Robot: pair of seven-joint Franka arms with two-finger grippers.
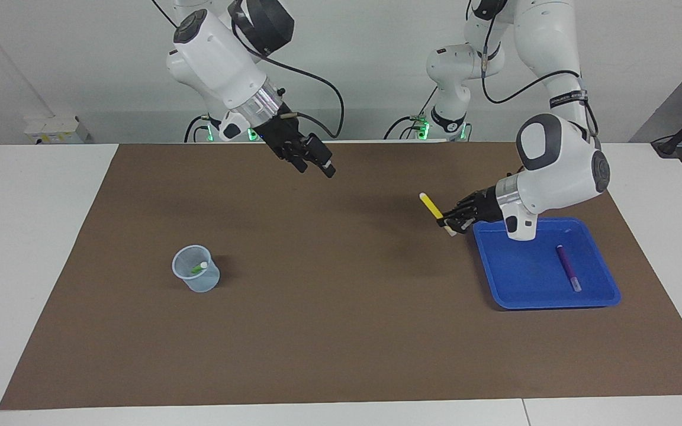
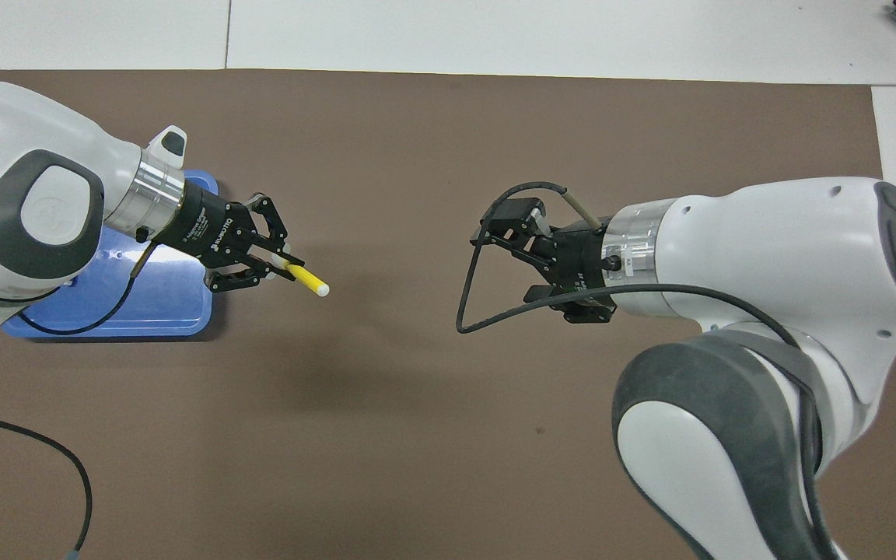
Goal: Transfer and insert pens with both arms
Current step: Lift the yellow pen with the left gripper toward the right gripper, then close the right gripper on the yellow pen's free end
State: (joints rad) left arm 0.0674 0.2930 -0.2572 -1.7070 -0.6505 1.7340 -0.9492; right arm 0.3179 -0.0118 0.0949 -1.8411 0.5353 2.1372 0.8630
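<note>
Brown paper mat [image 1: 341, 331] covers white table; left gripper [image 1: 451, 220], clamped on slim yellow pen [image 1: 431, 205], hangs over mat just beside blue plastic tray [image 1: 495, 284] w/ purple pen [image 1: 568, 268]. Right gripper [image 1: 316, 164] waits w/ fingers spread, empty, above mat's middle. Green pen [image 1: 198, 269] sits in clear plastic cup [image 1: 196, 270] toward right arm's end.

Mat [image 1: 341, 331]: matt brown, paper-like, smooth. Tray [image 1: 598, 299]: glossy blue plastic. Cup [image 1: 196, 277]: clear plastic, translucent. Yellow pen [image 1: 431, 206]: smooth plastic. Arm shells [image 2: 767, 241]: glossy white plastic w/ brushed metal wrist ring [image 2: 628, 243]. Tabletop [image 1: 33, 236]: smooth white.

Yellow pen [image 1: 431, 206] in left hand [image 1: 452, 220]
</note>
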